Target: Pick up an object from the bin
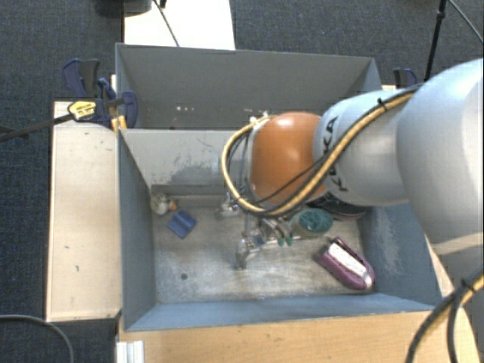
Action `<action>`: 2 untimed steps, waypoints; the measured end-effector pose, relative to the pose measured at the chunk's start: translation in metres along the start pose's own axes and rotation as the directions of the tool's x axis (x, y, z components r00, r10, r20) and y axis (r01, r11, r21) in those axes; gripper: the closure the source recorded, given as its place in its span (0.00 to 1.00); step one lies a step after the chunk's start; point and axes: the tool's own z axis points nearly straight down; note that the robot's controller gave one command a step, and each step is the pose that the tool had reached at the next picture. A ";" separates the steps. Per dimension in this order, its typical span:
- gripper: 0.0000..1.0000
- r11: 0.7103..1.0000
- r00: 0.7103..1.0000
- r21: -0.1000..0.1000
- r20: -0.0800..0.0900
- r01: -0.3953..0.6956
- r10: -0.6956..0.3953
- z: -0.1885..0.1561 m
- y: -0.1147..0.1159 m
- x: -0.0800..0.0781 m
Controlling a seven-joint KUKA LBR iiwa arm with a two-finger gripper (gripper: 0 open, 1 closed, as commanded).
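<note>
At the near wall of the bin (287, 308): bare grey floor just behind it, scuffed pale, nothing on it except in the right corner.
Near right corner: purple-and-white packet (344, 265), oblong, lying flat and slanted, its near end up against both walls; likely light and a little soft, perhaps slick-skinned; best taken across the narrow width, near the middle.
Middle of the floor: gripper (246, 254), low over bare metal, hanging under the orange wrist cover (283, 161); nothing seen in its grasp; spread or closed, cannot tell from this angle.
Just right of the gripper: teal round thing (314, 219), partly hidden by the arm, near the packet but apart from it; kind unclear; looks flat and lid-like, so probably light and stiff, hard to pinch except across an edge.
Left of the gripper: small blue block (181, 223), tilted, alone on the floor, well apart from the gripper; likely light and rigid, easy to take across two opposite faces.
Further back on the left: small pale round thing (159, 203) at the foot of the back slope, too small to identify.
Task's thing: not settled; nearest candidate by position the teal round thing, then the packet.
Progress: nothing lifted so far as visible; pick not yet done.
</note>
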 end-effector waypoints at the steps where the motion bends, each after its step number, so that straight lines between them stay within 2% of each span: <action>1: 0.00 0.999 0.999 0.002 0.001 0.041 -0.041 -0.003 -0.068 -0.023; 2: 1.00 0.999 0.999 0.001 0.009 0.039 -0.039 -0.005 -0.064 -0.025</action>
